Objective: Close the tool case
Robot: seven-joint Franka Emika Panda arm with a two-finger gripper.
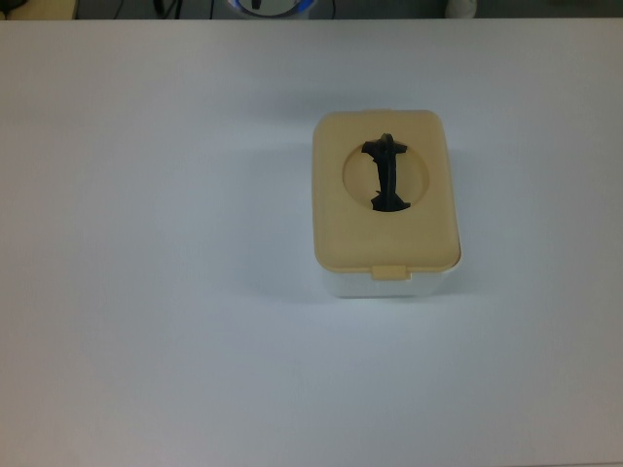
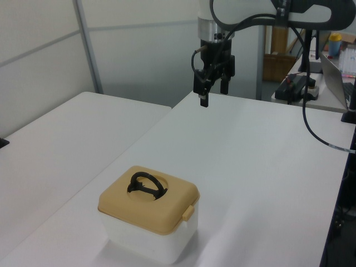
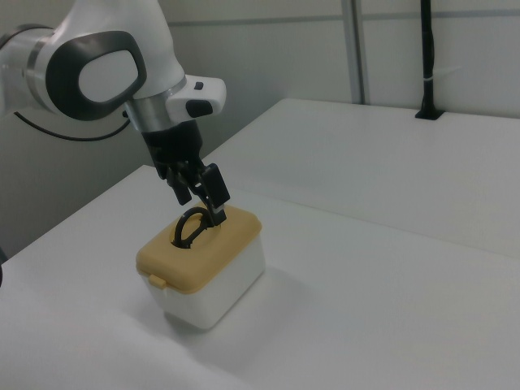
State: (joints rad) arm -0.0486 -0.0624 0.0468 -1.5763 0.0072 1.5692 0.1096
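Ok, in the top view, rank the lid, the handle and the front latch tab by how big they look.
1. Lid
2. Handle
3. Latch tab
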